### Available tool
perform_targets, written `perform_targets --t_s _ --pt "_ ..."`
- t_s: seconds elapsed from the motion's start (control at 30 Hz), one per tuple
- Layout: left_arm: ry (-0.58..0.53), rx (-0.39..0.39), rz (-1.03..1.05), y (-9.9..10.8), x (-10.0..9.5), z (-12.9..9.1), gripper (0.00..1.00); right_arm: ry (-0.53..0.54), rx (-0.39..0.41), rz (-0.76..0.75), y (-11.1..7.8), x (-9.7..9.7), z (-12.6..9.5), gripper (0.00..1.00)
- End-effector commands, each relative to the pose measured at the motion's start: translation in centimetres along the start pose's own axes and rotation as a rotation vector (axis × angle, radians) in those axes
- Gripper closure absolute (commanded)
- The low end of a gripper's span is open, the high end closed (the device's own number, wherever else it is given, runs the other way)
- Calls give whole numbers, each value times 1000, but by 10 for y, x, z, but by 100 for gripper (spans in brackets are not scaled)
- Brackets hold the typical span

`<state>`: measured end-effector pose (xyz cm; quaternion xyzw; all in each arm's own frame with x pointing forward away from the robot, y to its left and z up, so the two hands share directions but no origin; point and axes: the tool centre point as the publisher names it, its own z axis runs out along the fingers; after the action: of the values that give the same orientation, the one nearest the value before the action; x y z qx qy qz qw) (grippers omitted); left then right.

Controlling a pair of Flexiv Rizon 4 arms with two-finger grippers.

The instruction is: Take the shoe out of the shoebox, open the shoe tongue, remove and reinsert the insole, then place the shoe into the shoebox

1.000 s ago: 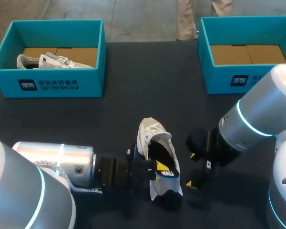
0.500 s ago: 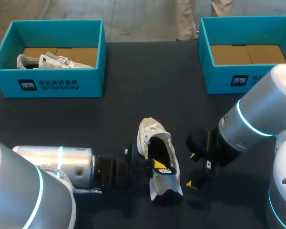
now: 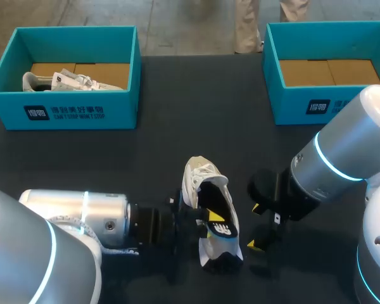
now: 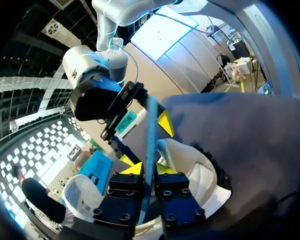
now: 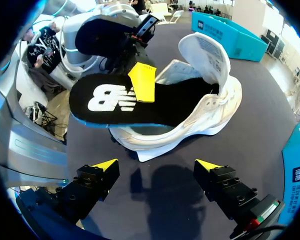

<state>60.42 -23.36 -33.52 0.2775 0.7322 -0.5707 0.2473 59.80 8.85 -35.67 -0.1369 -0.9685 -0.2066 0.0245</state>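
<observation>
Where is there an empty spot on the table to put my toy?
The table is bare between the left box and the right box, down to the shoe. It is crowded at the front: the left gripper holds the insole over the shoe, and the open right gripper sits close beside it.

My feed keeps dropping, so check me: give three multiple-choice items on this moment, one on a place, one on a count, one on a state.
1. Where is the insole? A) in the left hand, partly in the shoe B) loose beside the shoe C) fully inside the shoe
2. How many teal boxes? A) one B) two C) three
3. The right hand is: A) shut on the shoe B) shut on the insole C) open, empty
Answers: 1 A, yellow tips clamp its edge; 2 B, one far left, one far right; 3 C, nothing sits between its tips.
</observation>
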Motion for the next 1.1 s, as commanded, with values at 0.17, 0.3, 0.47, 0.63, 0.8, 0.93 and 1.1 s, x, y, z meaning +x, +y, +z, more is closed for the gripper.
perform_targets --t_s 0.17,0.3,0.47,0.63,0.8,0.93,1.1 --pt "6 16 19 -17 0 -13 82 -3 2 1 0 1 0 0" --pt "6 12 38 -20 1 -14 89 -3 2 1 0 1 0 0" --pt "9 13 46 -21 1 -13 100 -3 2 1 0 1 0 0" --pt "15 -2 68 -12 3 -8 100 -3 2 1 0 1 0 0" --pt "8 -34 98 2 2 -6 100 -3 2 1 0 1 0 0" --pt "5 -34 79 14 -1 -5 100 -3 2 1 0 1 0 0" --pt "22 -52 80 20 0 -4 100 -3 2 1 0 1 0 0"
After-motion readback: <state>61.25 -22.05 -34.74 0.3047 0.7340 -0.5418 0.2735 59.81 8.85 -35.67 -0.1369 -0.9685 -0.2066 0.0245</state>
